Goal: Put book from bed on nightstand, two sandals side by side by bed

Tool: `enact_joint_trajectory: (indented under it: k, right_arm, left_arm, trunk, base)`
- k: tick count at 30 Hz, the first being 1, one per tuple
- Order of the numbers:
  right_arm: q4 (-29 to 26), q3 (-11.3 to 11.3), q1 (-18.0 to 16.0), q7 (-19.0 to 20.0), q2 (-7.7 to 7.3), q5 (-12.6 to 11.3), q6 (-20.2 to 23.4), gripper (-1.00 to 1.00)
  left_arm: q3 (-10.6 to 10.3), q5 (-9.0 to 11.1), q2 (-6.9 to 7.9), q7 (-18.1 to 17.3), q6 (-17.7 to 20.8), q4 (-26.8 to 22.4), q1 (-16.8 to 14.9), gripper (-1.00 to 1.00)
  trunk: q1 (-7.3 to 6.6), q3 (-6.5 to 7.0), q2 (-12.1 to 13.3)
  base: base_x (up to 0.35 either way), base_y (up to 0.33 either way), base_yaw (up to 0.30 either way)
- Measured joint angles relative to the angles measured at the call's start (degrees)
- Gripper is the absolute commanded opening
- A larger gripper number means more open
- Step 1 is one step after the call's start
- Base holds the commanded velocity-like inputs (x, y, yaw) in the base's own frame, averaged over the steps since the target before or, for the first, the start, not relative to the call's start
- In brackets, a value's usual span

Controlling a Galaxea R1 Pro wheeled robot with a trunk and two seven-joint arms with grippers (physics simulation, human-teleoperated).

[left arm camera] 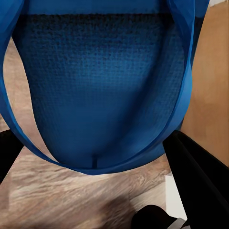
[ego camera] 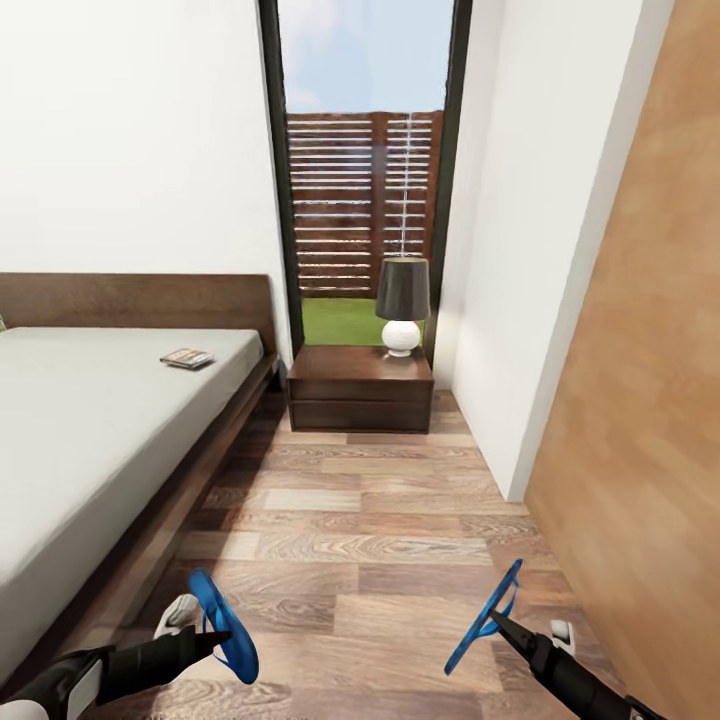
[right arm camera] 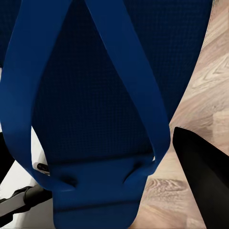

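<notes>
My left gripper is shut on one bright blue sandal, held up on edge above the floor beside the bed. Its textured sole sits close between dark fingers. A second blue sandal hangs tilted in my right gripper, which is shut on it; its thong straps show in the right wrist view. The book lies on the grey mattress near the headboard. One dark-brown nightstand stands past the bed under the window.
A lamp with a dark shade and white base stands on the nightstand's right side. A white wall corner and a light-brown wooden door close in on the right. Wood-plank floor runs between bed and wall.
</notes>
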Motion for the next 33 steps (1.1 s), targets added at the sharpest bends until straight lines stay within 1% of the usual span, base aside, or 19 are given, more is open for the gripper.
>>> enact_joint_trajectory:
  k: [15, 30, 33]
  right_arm:
    - [0.0, 0.0, 0.0, 0.1, 0.0, 0.0, 0.1, -1.0]
    - [-0.1, 0.0, 0.0, -0.2, -0.04, 0.0, 0.3, -1.0]
    - [-0.2, 0.0, 0.0, -2.2, -0.03, 0.0, 0.2, -1.0]
  left_arm:
    - [0.0, 0.0, 0.0, 0.0, 0.0, 0.0, 0.0, -1.0]
    - [0.0, 0.0, -0.01, 0.0, 0.0, 0.0, 0.0, -1.0]
    - [0.0, 0.0, -0.04, 0.0, 0.0, 0.0, 0.0, -1.0]
  trunk:
    - [0.0, 0.0, 0.0]
    - [0.0, 0.0, 0.0]
    - [0.0, 0.0, 0.0]
  base:
    - [0.0, 0.0, 0.221]
    - [0.0, 0.0, 0.017]
    - [0.0, 0.0, 0.0]
